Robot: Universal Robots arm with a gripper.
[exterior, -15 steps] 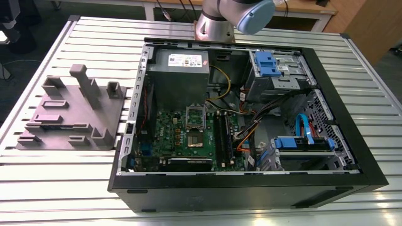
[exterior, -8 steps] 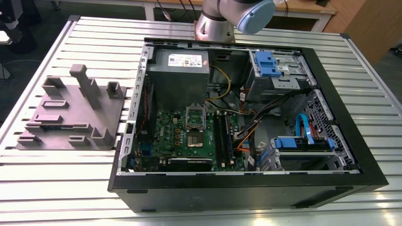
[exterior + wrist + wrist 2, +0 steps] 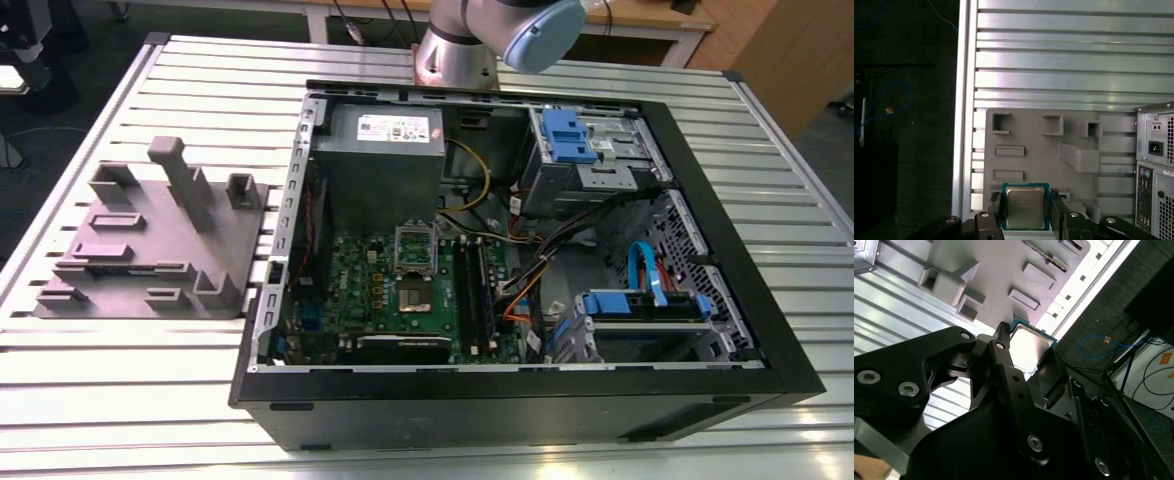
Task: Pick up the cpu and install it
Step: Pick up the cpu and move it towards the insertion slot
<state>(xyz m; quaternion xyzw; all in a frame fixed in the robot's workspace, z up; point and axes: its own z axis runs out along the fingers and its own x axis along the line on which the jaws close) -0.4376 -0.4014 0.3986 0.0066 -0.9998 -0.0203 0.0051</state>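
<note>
The end effector (image 3: 1026,209) is clamped on the cpu (image 3: 1025,206): in both wrist views its two dark fingers (image 3: 996,206) press against opposite edges of the chip. The cpu looks to be held in the air above the grey moulded fixture (image 3: 1074,132), which lies on the slatted aluminium bench (image 3: 1054,50) beside the open computer case (image 3: 534,250). The socket (image 3: 416,262) on the green board inside the case has no chip in it.

The chip should handle as light and stiff, but fragile. Its metal lid is smooth and probably slippery, and the underside contacts, which are hidden here, would not tolerate scraping or a drop. The thin rim is the sensible place to hold it, and that is where the fingers sit. Because the contact strips are narrow, a modest, even squeeze seems wiser than a hard one.

The cpu is square, so it has no real long axis. Its shiny lid faces the wrist cameras, and its flat face appears roughly parallel to the bench. In the first wrist view its edges run square with the edges of the fixture
</note>
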